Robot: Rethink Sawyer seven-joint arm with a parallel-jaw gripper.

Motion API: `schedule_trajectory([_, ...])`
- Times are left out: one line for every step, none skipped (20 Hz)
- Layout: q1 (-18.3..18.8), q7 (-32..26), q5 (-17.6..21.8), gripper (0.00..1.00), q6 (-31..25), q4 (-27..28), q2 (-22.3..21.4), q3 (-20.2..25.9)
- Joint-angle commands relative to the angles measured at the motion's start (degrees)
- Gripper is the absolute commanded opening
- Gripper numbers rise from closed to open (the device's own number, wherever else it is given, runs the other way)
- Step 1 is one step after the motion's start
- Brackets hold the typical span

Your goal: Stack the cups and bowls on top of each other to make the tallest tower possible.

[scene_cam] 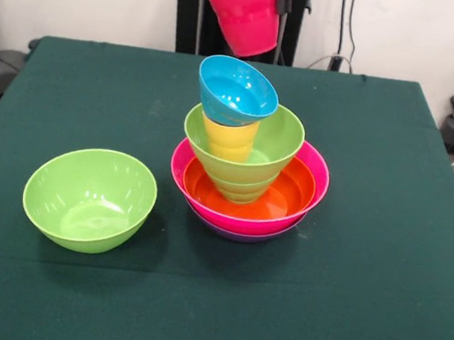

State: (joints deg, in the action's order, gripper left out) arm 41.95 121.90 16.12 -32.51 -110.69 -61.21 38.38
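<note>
Six bowls are being counted on the green table (383,237): two large lime green, one purple, one hot pink, one orange, one sky blue. Two cups are being seen: one yellow, one hot pink. The tower (248,164) is standing near the table's middle, with the purple bowl (240,234) showing only as a sliver at the bottom, the pink bowl (312,180) in it, the orange bowl (290,195) nested in that, then a lime green bowl (283,148) holding the yellow cup (229,139). The blue bowl (236,91) is being rested tilted on the yellow cup's rim, its opening facing the camera. The second lime green bowl (90,199) is being left apart, upright, toward the picture's left. The hot pink cup (243,12) is being held aloft, tilted, above and behind the tower. The gripper (281,0) is being glimpsed as dark parts just beside that cup at the top edge; its jaws' state cannot be told.
</note>
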Motion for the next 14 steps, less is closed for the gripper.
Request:
schedule_trajectory([-3.19,-2.20,4.09,0.00,-7.16,3.33,3.76,-3.18])
schedule_trajectory([-3.43,-2.11,4.24,0.00,-7.25,3.64,3.93,-3.43])
schedule_trajectory([-3.41,-2.40,4.29,0.00,-7.43,3.96,4.09,-3.50])
schedule_trajectory([-3.36,-2.51,4.34,0.00,-7.40,4.07,4.23,-3.60])
schedule_trajectory([-3.18,-2.71,4.44,0.00,-7.05,3.82,4.31,-3.60])
schedule_trajectory([-3.01,-2.94,4.47,0.00,-6.99,3.80,4.42,-3.58])
schedule_trajectory([-2.97,-3.09,4.66,0.00,-6.85,4.01,4.76,-3.66])
schedule_trajectory([-2.95,-3.09,4.81,0.00,-6.53,3.95,4.92,-3.75])
schedule_trajectory([-2.89,-3.16,4.92,0.00,-6.26,3.86,5.05,-3.79])
schedule_trajectory([-2.86,-3.16,5.07,0.00,-5.99,3.80,5.20,-3.89])
schedule_trajectory([-2.77,-3.14,5.23,0.00,-5.54,3.49,5.20,-3.99])
schedule_trajectory([-2.78,-3.13,5.49,0.00,-5.19,3.45,5.34,-4.16])
schedule_trajectory([-2.59,-3.36,5.61,0.00,-4.91,3.41,5.56,-4.16])
schedule_trajectory([-2.44,-3.58,5.66,0.00,-4.77,3.42,5.71,-4.14])
